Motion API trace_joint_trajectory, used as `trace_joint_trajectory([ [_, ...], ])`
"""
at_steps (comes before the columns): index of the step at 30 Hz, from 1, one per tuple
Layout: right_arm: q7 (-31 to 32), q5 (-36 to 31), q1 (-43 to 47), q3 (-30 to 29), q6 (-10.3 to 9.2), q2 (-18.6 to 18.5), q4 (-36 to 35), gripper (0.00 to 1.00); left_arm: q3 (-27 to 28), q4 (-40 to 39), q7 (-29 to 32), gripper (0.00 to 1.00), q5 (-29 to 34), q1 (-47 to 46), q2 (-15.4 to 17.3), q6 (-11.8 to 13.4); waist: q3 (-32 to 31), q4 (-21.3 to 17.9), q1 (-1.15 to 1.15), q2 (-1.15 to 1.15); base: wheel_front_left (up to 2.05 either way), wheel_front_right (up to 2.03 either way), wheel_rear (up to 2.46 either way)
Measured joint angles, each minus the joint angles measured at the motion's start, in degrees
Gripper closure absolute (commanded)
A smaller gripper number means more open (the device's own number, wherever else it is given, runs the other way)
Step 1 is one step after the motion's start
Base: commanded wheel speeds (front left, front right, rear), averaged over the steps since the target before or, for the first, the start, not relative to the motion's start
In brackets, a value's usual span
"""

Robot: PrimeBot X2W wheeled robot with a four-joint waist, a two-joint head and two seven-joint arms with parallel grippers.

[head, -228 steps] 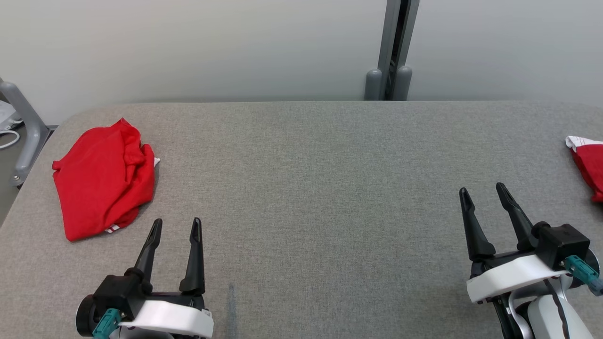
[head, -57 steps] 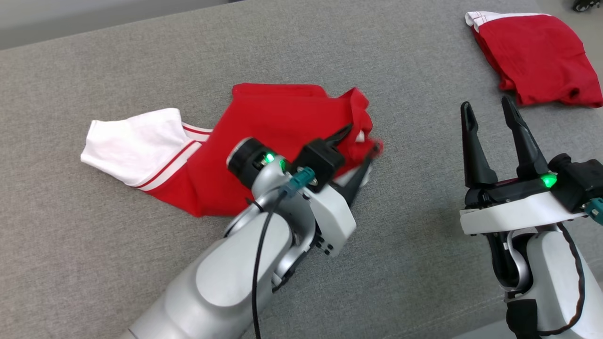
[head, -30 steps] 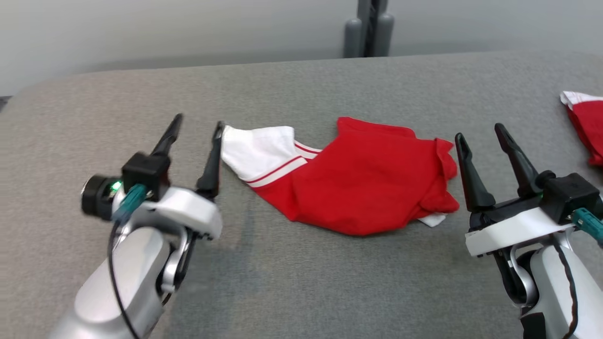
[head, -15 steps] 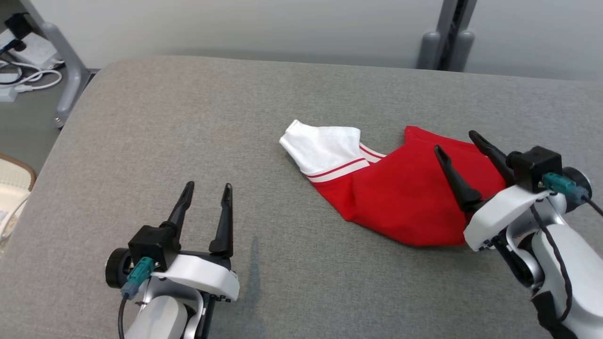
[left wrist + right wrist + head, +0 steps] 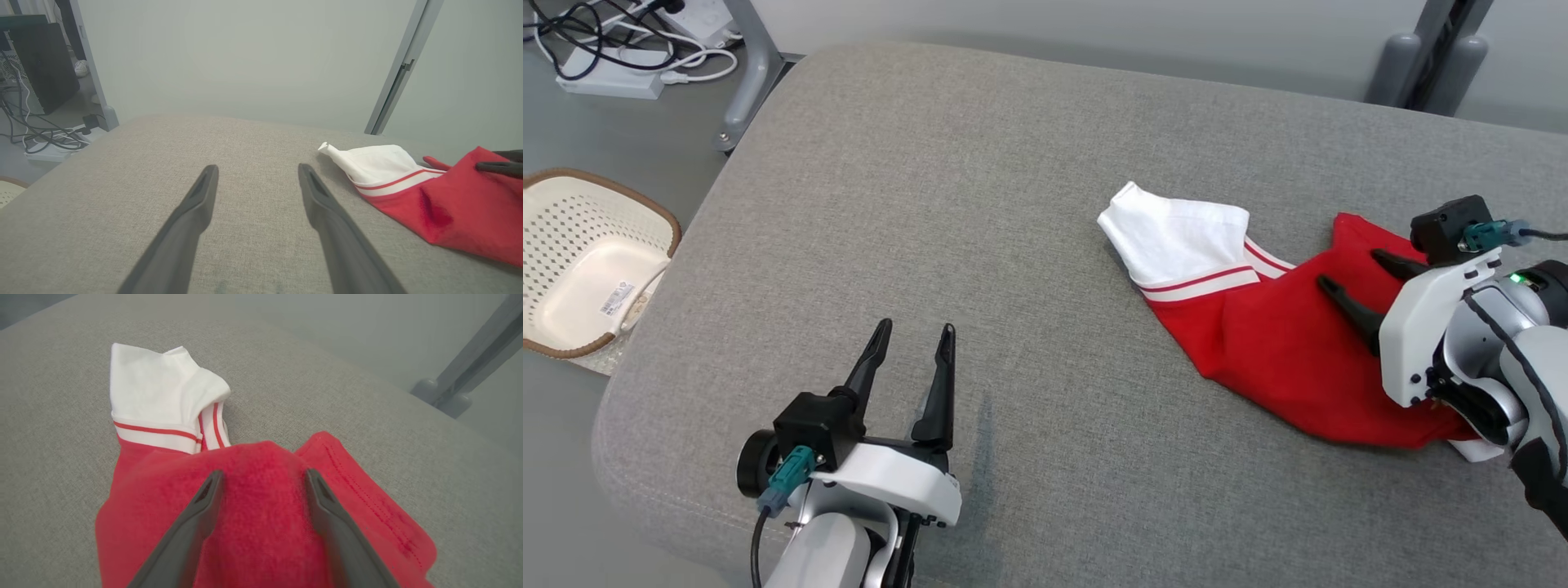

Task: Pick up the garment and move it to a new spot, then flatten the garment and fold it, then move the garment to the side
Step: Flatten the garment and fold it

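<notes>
The crumpled red knit shirt [image 5: 1258,343] with a white striped sleeve lay toward the grey woven counter's [image 5: 980,204] right edge. The right gripper's [image 5: 1349,268] tapered fingers stood apart astride a raised fold; the left gripper's [image 5: 916,327] were apart too.

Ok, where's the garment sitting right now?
In the head view, the garment lies on the right side of the grey table, its red part under the open right gripper.

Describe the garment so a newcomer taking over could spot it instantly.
On the grey padded table, look toward the robot's right, at the open right claw. The garment lies crumpled there: bright red with one white sleeve banded in red stripes, unlike the cream basket on the floor at left.
</notes>
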Motion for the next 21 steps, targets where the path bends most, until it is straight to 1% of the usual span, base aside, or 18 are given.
trace_joint_trajectory([
  [3,1.9,3.0,-1.3,3.0,0.00,-1.1,0.5,0.00,0.6,0.2,0.0,0.00,0.6,0.0,-0.3,-0.7,0.2,0.4,0.00,0.00,0.00,0.00,0.00],
  [4,2.0,3.1,-1.8,4.4,0.00,-1.5,0.5,0.70,0.9,0.3,0.0,0.00,0.8,0.0,-0.4,-0.7,0.2,0.4,0.00,0.00,0.00,0.00,0.00],
  [5,1.8,2.9,-2.3,5.5,0.01,-2.0,0.8,1.00,1.0,0.3,0.0,0.00,1.0,0.0,-0.4,-0.8,0.3,0.5,0.00,0.00,0.00,0.00,0.00],
  [7,1.3,2.9,-2.9,6.0,0.01,-2.5,1.2,1.00,1.2,0.4,0.0,0.00,1.1,0.0,-0.5,-0.9,0.3,0.5,0.00,0.00,0.00,0.00,0.00],
  [10,-2.3,3.2,-4.1,6.9,0.01,-2.8,1.9,1.00,1.5,0.5,0.0,0.00,1.4,0.0,-0.5,-1.1,0.2,0.1,0.00,0.00,0.00,0.00,0.00],
  [14,-9.0,3.0,-5.0,8.2,0.01,-2.3,0.9,1.00,2.1,0.5,0.0,0.00,1.5,0.2,-0.6,-1.2,-0.3,-1.2,0.00,0.00,0.00,0.00,0.00],
  [17,-14.2,1.5,-5.3,8.4,0.01,-2.2,0.2,1.00,2.9,0.6,0.0,0.00,1.7,0.5,-0.6,-1.2,-1.1,-2.8,0.00,0.00,0.00,0.00,0.00],
  [21,-20.9,-1.6,-5.0,6.4,0.01,-1.7,-1.4,1.00,4.2,0.7,-0.1,0.00,2.6,1.1,-0.6,-1.3,-2.5,-5.6,0.00,0.00,0.00,0.00,0.00],
])
